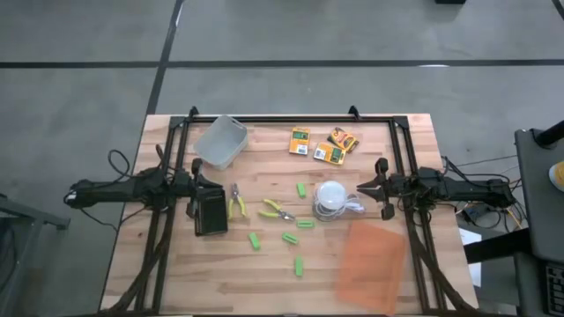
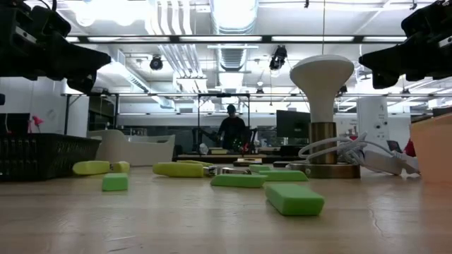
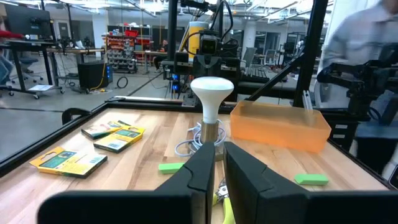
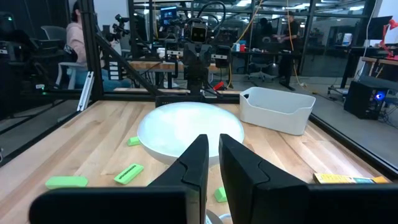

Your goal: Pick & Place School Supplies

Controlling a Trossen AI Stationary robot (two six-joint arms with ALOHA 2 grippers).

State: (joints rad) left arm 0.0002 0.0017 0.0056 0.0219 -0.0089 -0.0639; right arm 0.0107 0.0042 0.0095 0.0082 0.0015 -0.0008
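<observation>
Both arms are waiting at the table's sides, the left gripper [image 3: 214, 180] and right gripper [image 4: 213, 168] with fingers together and holding nothing. Judging by this, the first pick is pending: the nearer arm should open wide and straddle a stubby bright-green stick [image 1: 298, 264] across its short side. That stick is lying flat near the table's front, its long axis running front to back, beside the translucent orange bin [image 1: 370, 260].

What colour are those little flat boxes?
Orange-yellow with green labels; the boxes show best in the left wrist view.

Overhead camera straight down, low camera level across table [image 2: 212, 226], wrist cameras facing inward, all sharing lamp [image 1: 331, 198]
</observation>
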